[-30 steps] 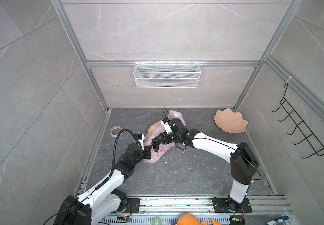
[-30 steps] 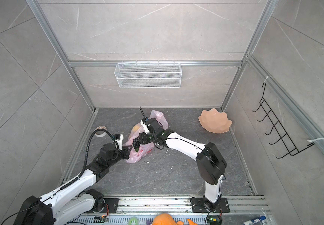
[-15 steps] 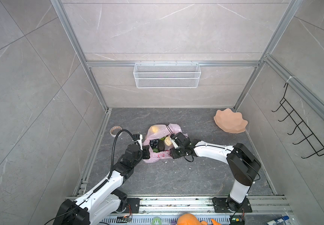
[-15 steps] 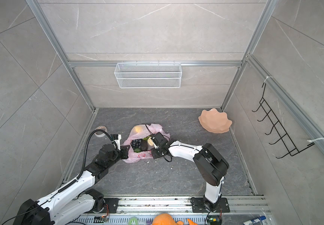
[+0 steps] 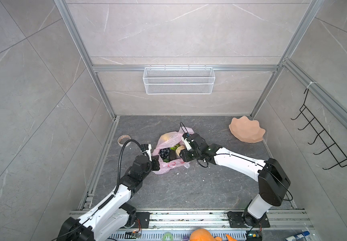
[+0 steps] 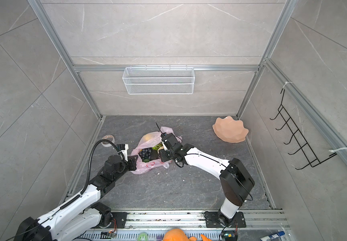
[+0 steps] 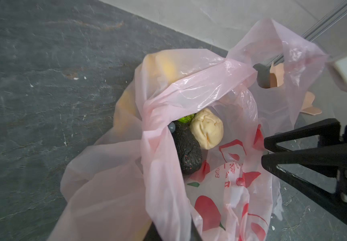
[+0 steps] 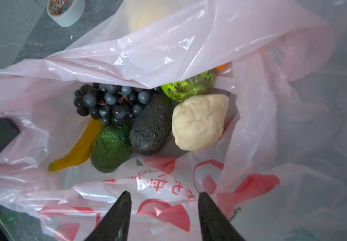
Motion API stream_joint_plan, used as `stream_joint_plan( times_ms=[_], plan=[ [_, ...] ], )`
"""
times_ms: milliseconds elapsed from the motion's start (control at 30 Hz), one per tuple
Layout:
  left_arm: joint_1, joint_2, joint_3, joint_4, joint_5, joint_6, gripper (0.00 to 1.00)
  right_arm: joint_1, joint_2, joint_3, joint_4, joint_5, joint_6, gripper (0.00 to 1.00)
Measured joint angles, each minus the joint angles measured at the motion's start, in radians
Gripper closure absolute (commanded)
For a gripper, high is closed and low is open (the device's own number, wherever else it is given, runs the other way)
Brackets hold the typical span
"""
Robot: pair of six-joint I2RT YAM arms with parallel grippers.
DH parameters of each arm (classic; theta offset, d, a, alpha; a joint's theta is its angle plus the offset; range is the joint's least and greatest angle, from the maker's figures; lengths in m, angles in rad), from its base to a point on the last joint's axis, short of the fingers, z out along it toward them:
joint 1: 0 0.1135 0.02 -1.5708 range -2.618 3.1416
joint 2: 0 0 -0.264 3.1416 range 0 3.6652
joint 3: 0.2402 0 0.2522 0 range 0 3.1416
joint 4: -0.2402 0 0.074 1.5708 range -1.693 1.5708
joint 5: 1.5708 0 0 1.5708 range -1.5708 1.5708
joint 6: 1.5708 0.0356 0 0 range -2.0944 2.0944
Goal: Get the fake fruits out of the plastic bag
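Note:
The pink plastic bag point(image 5: 169, 164) point(image 6: 147, 165) lies open on the grey floor in both top views. My left gripper point(image 5: 155, 163) point(image 7: 172, 234) is shut on the bag's rim film at its left side. My right gripper point(image 5: 182, 155) point(image 8: 164, 195) hovers open over the bag's printed near rim, holding nothing. Inside the bag point(image 8: 168, 52) lie fake fruits: black grapes point(image 8: 110, 104), a banana point(image 8: 78, 150), a dark avocado point(image 8: 151, 129), a round green fruit point(image 8: 111, 146), a bumpy green fruit point(image 8: 189, 85) and a cream piece point(image 8: 199, 121). A yellow fruit point(image 7: 166, 66) shows through the film.
A tape roll point(image 5: 124, 139) sits by the left rail. The peach wavy plate point(image 5: 246, 132) stands at the back right. A wire basket point(image 5: 178, 80) hangs on the back wall, a hook rack point(image 5: 322, 141) on the right wall. An orange plush toy point(image 5: 203, 235) is at the front edge.
My right gripper came down from above the bag towards its near rim. The bag's mouth spread and now shows the fruits. The left gripper kept its hold.

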State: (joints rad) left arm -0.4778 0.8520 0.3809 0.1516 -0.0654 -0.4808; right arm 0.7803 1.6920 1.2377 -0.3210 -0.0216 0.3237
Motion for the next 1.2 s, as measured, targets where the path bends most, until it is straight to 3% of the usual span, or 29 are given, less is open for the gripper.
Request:
stream_joint_plan(
  times_ms=[200, 733, 1000, 1200],
  plan=[
    [0.000, -0.135, -0.077, 0.007, -0.062, -0.018, 1.00, 0.000, 0.096, 0.077, 0.019, 0.000, -0.007, 0.49],
    [0.000, -0.090, -0.070, 0.011, -0.013, -0.017, 1.00, 0.011, 0.381, 0.401, 0.026, 0.052, -0.026, 0.49],
    [0.000, -0.101, -0.069, 0.005, 0.009, -0.008, 1.00, -0.015, 0.507, 0.686, -0.003, 0.078, -0.045, 0.53],
    [0.000, -0.051, -0.036, -0.011, 0.015, 0.004, 1.00, -0.024, 0.476, 0.670, -0.010, 0.040, -0.053, 0.43]
  ],
)
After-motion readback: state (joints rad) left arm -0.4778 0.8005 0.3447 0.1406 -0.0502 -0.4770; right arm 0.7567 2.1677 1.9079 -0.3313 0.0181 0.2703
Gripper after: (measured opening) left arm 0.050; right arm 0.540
